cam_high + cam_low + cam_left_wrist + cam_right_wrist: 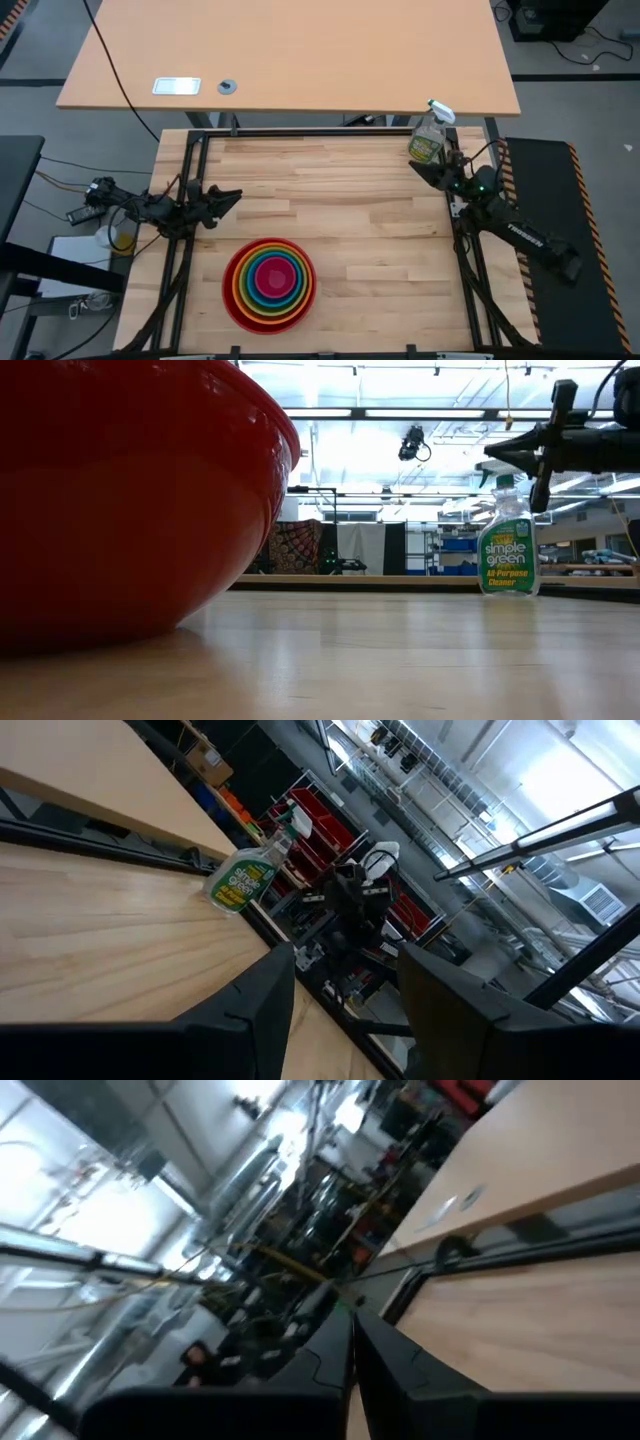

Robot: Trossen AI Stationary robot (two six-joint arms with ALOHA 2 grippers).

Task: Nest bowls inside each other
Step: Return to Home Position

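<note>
The bowls [269, 283] sit nested in one stack near the table's front edge, left of centre: red outermost, then orange, yellow, green and blue, with pink [271, 277] innermost. The red bowl [120, 490] rests on the wood by its base. My left gripper [234, 198] hovers open at the table's left edge, behind the stack, with nothing between its fingers [262, 988]. My right gripper [416, 167] is shut and empty at the far right, beside the spray bottle. It shows high in the low view [492, 456], and its fingers [372, 1342] meet in its wrist view.
A clear spray bottle [428, 140] with a green label [508, 555] stands upright at the far right corner, close to my right gripper. A tan desk [300, 50] lies beyond the far edge. Bare wood [340, 200] stretches between the two arms.
</note>
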